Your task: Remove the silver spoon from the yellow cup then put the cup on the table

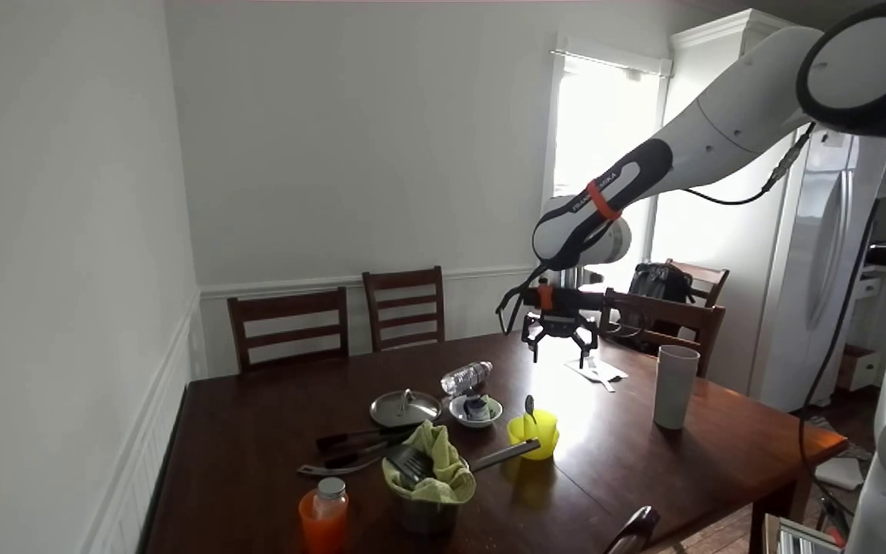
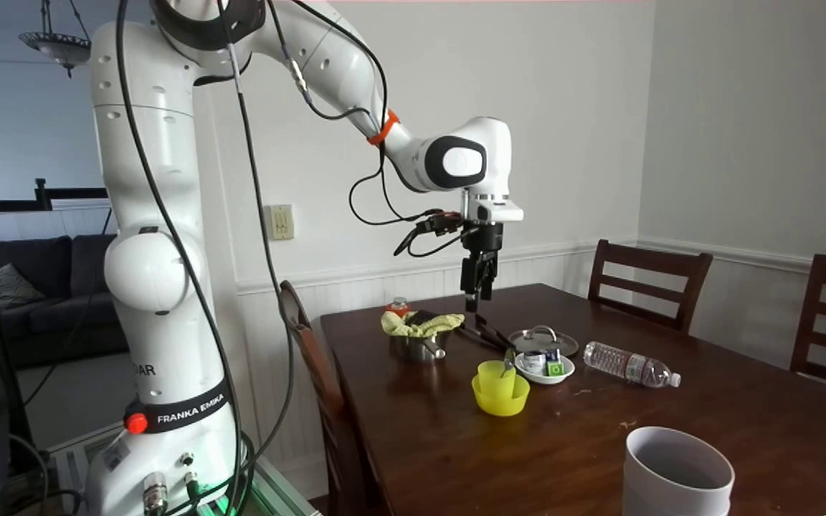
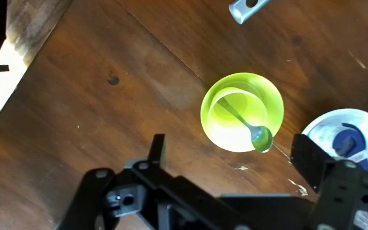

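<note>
The yellow cup (image 2: 493, 380) stands inside a wider yellow bowl (image 2: 502, 407) on the dark brown table (image 1: 258, 415). The cup (image 3: 251, 105) also shows from above in the wrist view. The silver spoon (image 3: 261, 139) leans in the cup with its round end up, past the rim; it also shows in both exterior views (image 1: 530, 405) (image 2: 509, 360). My gripper (image 1: 559, 359) is open and empty, pointing down, well above the table. In the wrist view the fingers (image 3: 228, 139) are wide apart, with the cup and bowl beyond them. In an exterior view the gripper (image 2: 478, 304) appears edge-on.
A pot (image 1: 428, 512) with a green cloth and a black spatula points its handle toward the yellow bowl. A white bowl (image 2: 543, 374) with packets, a lid (image 1: 404, 408) and a bottle (image 2: 632, 364) are near. A grey tumbler (image 1: 675, 388) and orange container (image 1: 324, 523) stand farther off.
</note>
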Tool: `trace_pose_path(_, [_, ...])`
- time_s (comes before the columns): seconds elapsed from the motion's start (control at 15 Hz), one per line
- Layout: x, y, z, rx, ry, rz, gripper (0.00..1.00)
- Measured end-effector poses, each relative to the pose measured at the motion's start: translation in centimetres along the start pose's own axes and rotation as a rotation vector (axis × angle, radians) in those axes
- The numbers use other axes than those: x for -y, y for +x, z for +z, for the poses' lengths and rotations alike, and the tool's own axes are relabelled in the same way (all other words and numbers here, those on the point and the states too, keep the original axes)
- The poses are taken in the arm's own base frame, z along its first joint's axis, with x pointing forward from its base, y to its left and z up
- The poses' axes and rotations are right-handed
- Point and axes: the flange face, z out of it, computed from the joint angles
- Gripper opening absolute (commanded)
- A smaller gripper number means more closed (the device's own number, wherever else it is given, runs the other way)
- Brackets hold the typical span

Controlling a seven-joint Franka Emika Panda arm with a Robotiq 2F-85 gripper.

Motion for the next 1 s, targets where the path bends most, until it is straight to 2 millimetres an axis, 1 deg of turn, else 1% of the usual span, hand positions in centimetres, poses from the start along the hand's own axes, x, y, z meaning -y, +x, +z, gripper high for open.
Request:
trace_pose_path(0.13, [-0.8, 0.9, 2.5, 0.036, -0.017, 0.098, 1.0])
trace_pose_path(0.2, [-1.2, 1.3, 3.4, 0.05, -0.023, 0.129, 1.0])
trace_pose_path(0.27, [-1.5, 1.6, 3.9, 0.056, -0.026, 0.145, 1.0])
trace_pose_path(0.53, [-1.6, 1.7, 4.2, 0.058, -0.03, 0.158, 1.0])
trace_pose_path(0.67, [-1.8, 2.1, 4.6, 0.067, -0.049, 0.184, 1.0])
trace_pose_path(0.8, [-1.7, 3.1, 5.5, 0.078, -0.068, 0.227, 1.0])
trace_pose_path(1.0, [-0.6, 4.9, 6.8, 0.08, -0.076, 0.293, 1.0])
